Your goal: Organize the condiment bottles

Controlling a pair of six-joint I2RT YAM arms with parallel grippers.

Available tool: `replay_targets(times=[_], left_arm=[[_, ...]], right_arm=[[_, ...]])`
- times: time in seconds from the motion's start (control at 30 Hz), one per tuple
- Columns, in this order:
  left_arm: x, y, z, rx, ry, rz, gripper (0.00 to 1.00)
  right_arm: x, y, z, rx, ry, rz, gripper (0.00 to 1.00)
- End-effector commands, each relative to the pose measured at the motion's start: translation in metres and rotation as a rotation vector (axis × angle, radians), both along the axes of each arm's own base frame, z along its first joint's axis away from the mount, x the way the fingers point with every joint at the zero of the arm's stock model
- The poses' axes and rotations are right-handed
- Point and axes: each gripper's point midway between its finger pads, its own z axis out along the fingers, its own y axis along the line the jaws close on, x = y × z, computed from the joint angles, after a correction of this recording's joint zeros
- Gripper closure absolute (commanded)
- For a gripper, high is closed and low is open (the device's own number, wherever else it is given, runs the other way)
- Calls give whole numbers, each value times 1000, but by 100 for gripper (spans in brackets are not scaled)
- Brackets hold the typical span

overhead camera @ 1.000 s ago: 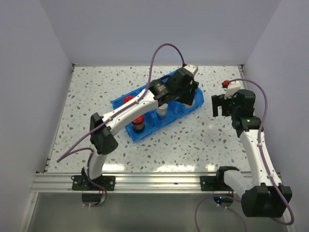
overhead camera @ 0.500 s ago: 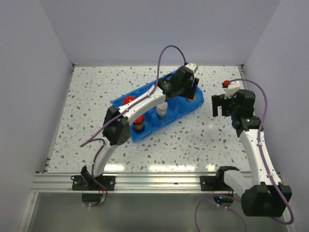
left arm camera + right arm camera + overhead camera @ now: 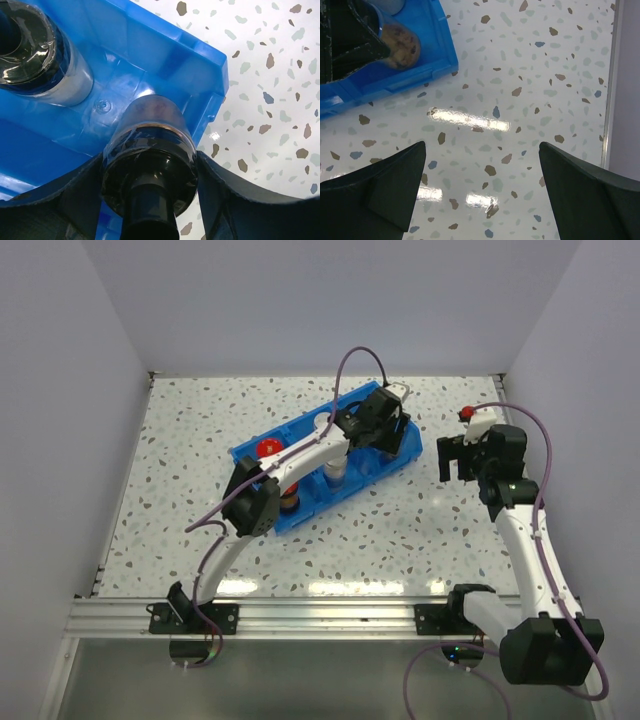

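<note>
My left gripper (image 3: 150, 159) is opening around a black-capped bottle (image 3: 150, 125) with a dark body, upright with its base down in the right end compartment of the blue bin (image 3: 165, 45). A second black-capped bottle (image 3: 30, 45) stands beside it in that compartment. From above, the left gripper (image 3: 385, 433) reaches over the bin's (image 3: 375, 480) right end. A silver-capped bottle (image 3: 337, 472) stands in the middle compartment. Two red-capped bottles (image 3: 266, 448) (image 3: 289, 497) are in the left one. My right gripper (image 3: 452, 458) hangs open over bare table to the bin's right.
The right wrist view shows the open right gripper (image 3: 482, 150) above speckled table, with the bin's corner (image 3: 435, 62) at upper left. The table's right edge (image 3: 610, 85) and wall lie close by. Walls enclose the table on three sides.
The left arm's elbow has swung right and forward, and its gripper has come down with the bottle into the bin's right end. The right arm has not moved.
</note>
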Motion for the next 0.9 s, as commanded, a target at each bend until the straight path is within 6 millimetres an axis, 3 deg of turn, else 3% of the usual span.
replay_targets(times=[0.0, 0.3, 0.4, 0.43, 0.5, 0.53, 0.6, 0.63, 0.67, 0.7, 0.73, 0.77, 0.8, 0.83, 0.87], left_arm=[[18, -12, 41, -90, -100, -4, 31], [16, -9, 59, -106, -120, -1, 16], [14, -4, 79, -125, -146, 5, 16], [12, -1, 101, -149, -176, 7, 16], [8, 7, 113, -150, -198, 10, 16], [3, 15, 148, -183, -252, 10, 16], [-6, 31, 157, -168, -279, 18, 16], [-16, 46, 202, -216, -358, 21, 14], [-21, 60, 188, -177, -351, 42, 13], [-28, 72, 197, -179, -376, 55, 11], [-44, 96, 238, -225, -446, 79, 7], [-49, 113, 219, -178, -459, 96, 6], [-58, 128, 224, -175, -488, 114, 2], [-76, 157, 266, -236, -584, 147, 0], [-82, 179, 231, -168, -566, 185, 0]], right_arm=[[7, 2, 4, 18, -28, 7, 1], [7, 2, 3, 11, -24, 10, 1], [7, 1, 3, 3, -26, 11, 1], [6, 0, 2, 0, -24, 10, 1], [6, 0, 3, -5, -29, 14, 1], [6, 0, 3, -3, -30, 15, 1], [5, 0, 3, -9, -30, 25, 1], [4, -1, 5, -10, -35, 26, 1], [4, 1, 5, -11, -38, 45, 1], [3, 2, 7, -9, -42, 53, 1], [2, 2, 13, -8, -63, 51, 1], [0, 2, 14, 6, -71, 43, 1], [1, 2, 18, 13, -91, 40, 1], [-2, 2, 24, 17, -112, 36, 2], [-2, 3, 24, 33, -119, 37, 1]])
